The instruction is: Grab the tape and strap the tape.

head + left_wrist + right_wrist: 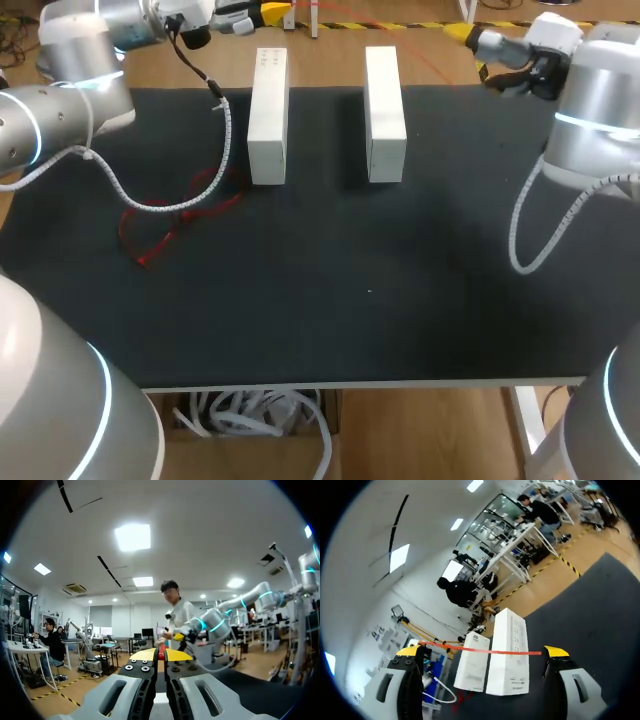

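Observation:
A thin red tape (178,218) lies in loose loops on the black table's left part. One strand rises to my left gripper (272,12), which hangs beyond the far edge. In the left wrist view that gripper (161,655) is shut on the red tape (161,654), pinched between its yellow tips. My right gripper (462,33) hangs at the far right and points toward the left one. In its wrist view the right gripper (482,651) stands wide open. A stretch of tape (470,650) shows across the gap, held by neither fingertip.
Two white oblong boxes (268,115) (385,115) stand side by side at the back of the black table (400,300); the right wrist view shows them ahead of the fingers (509,652). White coiled cables hang over the table from my left arm (226,130) and my right arm (530,230).

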`<state>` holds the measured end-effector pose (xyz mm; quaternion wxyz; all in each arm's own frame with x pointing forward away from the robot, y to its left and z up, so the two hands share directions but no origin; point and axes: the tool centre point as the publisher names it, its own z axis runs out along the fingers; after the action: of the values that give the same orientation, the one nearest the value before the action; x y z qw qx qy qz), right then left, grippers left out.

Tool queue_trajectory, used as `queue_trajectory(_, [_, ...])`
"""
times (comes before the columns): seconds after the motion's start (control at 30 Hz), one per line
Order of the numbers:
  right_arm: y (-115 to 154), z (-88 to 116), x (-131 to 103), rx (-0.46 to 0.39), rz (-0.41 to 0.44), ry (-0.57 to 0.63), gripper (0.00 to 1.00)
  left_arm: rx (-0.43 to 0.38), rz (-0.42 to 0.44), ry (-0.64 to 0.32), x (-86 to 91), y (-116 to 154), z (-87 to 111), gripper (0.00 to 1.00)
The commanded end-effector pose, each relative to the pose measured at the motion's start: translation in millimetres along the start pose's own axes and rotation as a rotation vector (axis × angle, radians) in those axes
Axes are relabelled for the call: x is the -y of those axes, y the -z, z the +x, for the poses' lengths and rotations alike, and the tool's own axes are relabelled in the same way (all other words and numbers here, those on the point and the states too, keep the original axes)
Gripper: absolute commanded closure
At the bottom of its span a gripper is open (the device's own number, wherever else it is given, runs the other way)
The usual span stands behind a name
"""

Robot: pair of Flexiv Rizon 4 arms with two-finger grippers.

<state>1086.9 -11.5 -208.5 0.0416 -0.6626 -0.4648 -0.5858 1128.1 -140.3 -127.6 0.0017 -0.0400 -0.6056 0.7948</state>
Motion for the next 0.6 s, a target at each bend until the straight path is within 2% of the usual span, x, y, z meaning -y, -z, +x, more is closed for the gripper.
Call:
queue_trajectory(0.03, [-7.7,23.0,17.4,-0.022,-0.071,-0.603,0.0,0.004,0.001,-0.003,-0.6,-0.6,1.5,1.0])
queue_trajectory(0.13, [-14.9,36.5,26.6,-0.058,-0.069,-0.799,0.0,0.004,0.001,-0.003,-0.6,-0.6,1.5,1.0])
queue_trajectory(0.2, [-20.1,39.5,30.4,-0.059,-0.107,-0.871,0.0,0.004,0.001,-0.003,-0.6,-0.6,1.5,1.0])
queue_trajectory(0.3, [-26.7,40.8,32.5,-0.075,-0.16,-0.929,0.0,0.004,0.001,-0.003,-0.6,-0.6,1.5,1.0])
queue_trajectory(0.4, [-32.7,33.4,33.4,-0.068,-0.229,-0.989,0.0,0.004,0.001,-0.003,-0.6,-0.6,1.5,1.0])
queue_trajectory(0.53, [-37.3,24.4,35.2,-0.071,-0.259,-1.075,0.0,0.004,0.001,-0.003,-0.6,-0.6,1.5,1.0])
queue_trajectory(0.6, [-36.0,23.6,34.5,-0.116,-0.281,-1.073,0.0,0.004,0.001,-0.003,-0.6,-0.6,1.5,1.0])
